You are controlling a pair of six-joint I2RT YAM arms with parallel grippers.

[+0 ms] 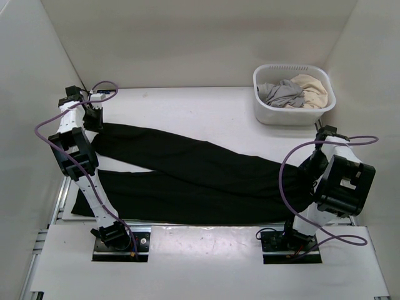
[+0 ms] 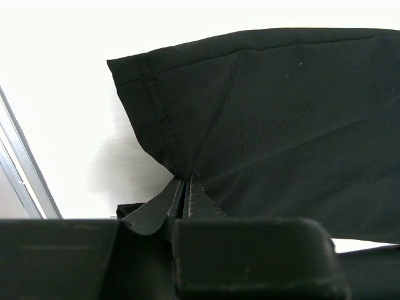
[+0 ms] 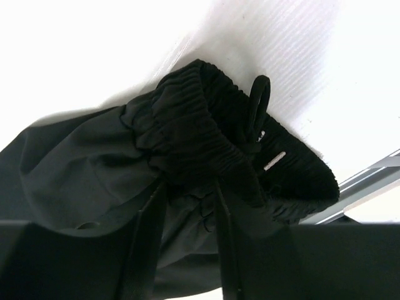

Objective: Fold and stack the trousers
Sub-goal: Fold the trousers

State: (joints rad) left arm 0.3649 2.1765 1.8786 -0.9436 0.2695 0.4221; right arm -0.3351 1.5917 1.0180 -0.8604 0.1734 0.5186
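Note:
The black trousers (image 1: 206,172) lie spread across the table, both legs running left and the waist at the right. My left gripper (image 1: 95,122) is at the far left, shut on the hem corner of the upper leg; in the left wrist view its fingers (image 2: 186,180) pinch the cloth (image 2: 281,125) just behind the stitched hem. My right gripper (image 1: 314,161) is at the waist end, mostly hidden by its arm. In the right wrist view it (image 3: 190,184) is part open around a thick bunch of fabric just below the gathered elastic waistband (image 3: 206,119), which has a drawcord loop.
A white laundry basket (image 1: 294,116) stands at the back right with a grey garment (image 1: 282,94) and a beige garment (image 1: 314,87) in it. White walls close in the left, back and right. The table's metal rail (image 3: 369,178) runs near the waistband.

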